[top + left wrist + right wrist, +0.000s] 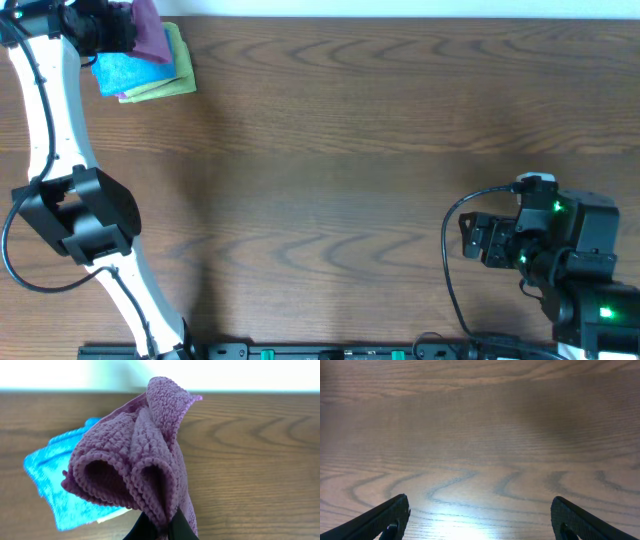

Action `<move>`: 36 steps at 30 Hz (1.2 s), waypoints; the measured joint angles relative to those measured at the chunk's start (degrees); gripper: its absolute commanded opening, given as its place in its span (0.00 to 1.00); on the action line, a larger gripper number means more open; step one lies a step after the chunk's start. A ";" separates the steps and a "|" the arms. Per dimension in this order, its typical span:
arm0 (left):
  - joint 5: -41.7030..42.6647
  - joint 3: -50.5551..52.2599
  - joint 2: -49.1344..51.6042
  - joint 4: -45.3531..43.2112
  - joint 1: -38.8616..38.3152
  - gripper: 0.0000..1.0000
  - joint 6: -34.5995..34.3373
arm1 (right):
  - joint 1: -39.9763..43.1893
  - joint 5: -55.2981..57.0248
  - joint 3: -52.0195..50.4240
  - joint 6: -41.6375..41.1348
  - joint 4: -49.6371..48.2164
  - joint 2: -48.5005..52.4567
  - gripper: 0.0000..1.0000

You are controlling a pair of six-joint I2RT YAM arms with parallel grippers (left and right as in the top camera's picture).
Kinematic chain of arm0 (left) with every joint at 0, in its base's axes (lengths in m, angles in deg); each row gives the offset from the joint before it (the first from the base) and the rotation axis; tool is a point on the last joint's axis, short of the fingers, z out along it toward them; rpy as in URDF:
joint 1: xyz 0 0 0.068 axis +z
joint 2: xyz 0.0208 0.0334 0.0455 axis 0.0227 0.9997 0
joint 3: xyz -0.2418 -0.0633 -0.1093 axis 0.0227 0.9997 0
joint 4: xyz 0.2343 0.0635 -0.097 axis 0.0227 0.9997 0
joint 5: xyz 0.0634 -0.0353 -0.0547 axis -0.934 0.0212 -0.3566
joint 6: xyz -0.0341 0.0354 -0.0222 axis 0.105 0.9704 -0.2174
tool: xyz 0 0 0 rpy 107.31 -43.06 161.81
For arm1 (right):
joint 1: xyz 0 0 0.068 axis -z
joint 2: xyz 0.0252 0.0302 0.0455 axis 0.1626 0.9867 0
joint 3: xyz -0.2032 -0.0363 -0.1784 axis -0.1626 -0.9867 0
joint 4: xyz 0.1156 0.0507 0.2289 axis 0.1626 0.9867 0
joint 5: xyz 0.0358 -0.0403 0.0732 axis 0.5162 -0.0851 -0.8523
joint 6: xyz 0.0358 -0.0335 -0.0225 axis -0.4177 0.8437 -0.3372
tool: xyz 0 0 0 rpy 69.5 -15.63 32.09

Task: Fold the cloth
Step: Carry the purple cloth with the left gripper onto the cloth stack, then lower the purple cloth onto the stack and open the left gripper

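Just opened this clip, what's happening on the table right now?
The left claw is shut on the purple terry cloth at the far left corner of the wooden table. It holds the cloth bunched up over a blue cloth, which lies on a yellow-green cloth. The cloths have already been folded. The right claw is open over bare wood on the other side, holding nothing.
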 measured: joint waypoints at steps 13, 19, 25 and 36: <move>2.34 -0.02 3.85 -0.57 1.53 0.05 2.71 | 0.00 -0.02 0.00 -1.11 0.02 0.22 0.89; 0.72 -0.02 7.04 -2.14 2.34 0.06 2.71 | 0.00 -0.02 0.00 -2.69 0.07 0.22 0.88; -5.22 -0.02 7.08 -3.72 3.32 0.06 2.71 | 0.00 -0.92 0.00 -4.04 0.07 0.24 0.87; -9.60 -0.02 9.18 -5.09 5.90 0.96 1.73 | 0.00 -4.11 0.00 -6.34 0.07 0.28 0.84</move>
